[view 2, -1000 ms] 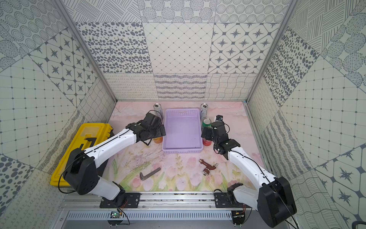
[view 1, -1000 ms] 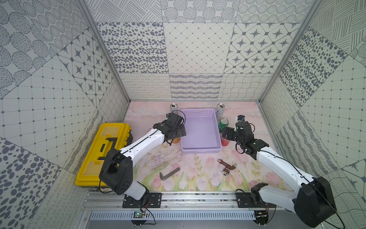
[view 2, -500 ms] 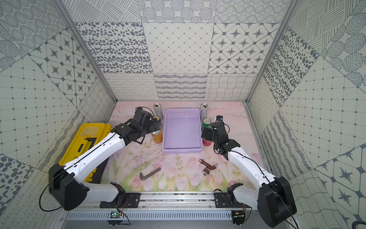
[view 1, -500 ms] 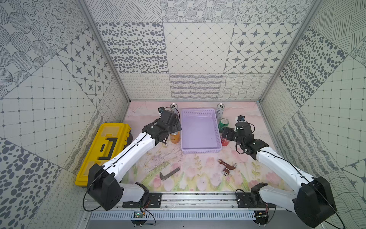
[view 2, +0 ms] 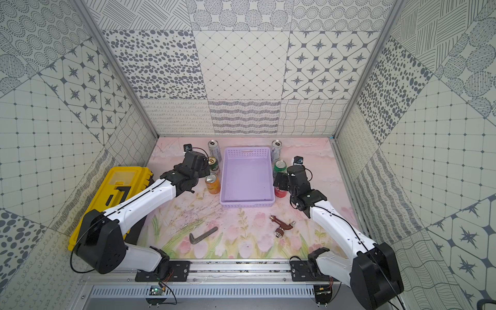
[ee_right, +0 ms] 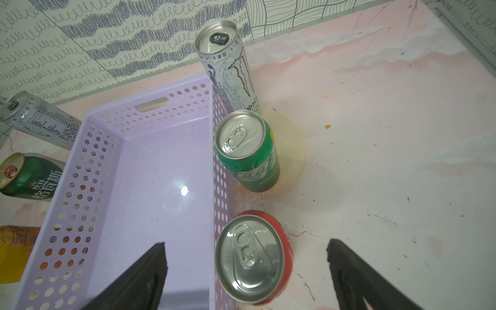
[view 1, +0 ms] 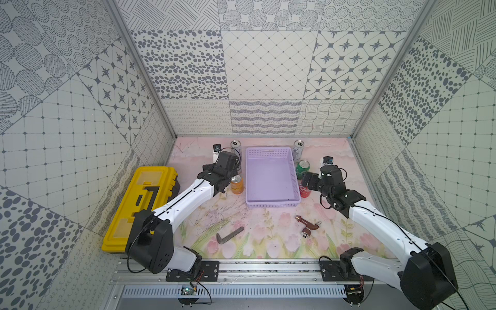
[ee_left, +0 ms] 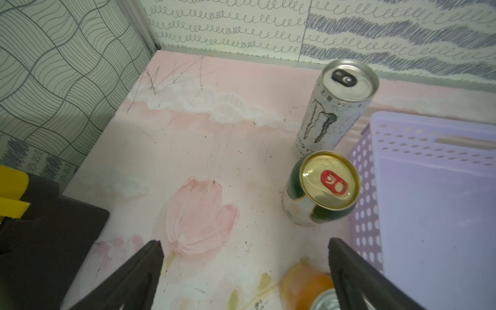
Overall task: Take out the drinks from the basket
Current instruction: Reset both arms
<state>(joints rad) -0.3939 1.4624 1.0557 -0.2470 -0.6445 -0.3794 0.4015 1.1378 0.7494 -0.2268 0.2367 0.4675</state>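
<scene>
"Drinks (view 1: 302, 168) all out of the basket (view 1: 272, 205)?"

"Looks so. It sits empty, with three cans upright on the desk (view 1: 268, 236) along each long side."

"And the arms?"

"Both the left tool (ee_left: 245, 243) and right tool (ee_right: 245, 244) gape wide, holding nothing. One hangs beside the orange can (view 1: 237, 185), the other over the red can (ee_right: 252, 257). Rise straight up before swinging off, or a finger may tip one."
</scene>
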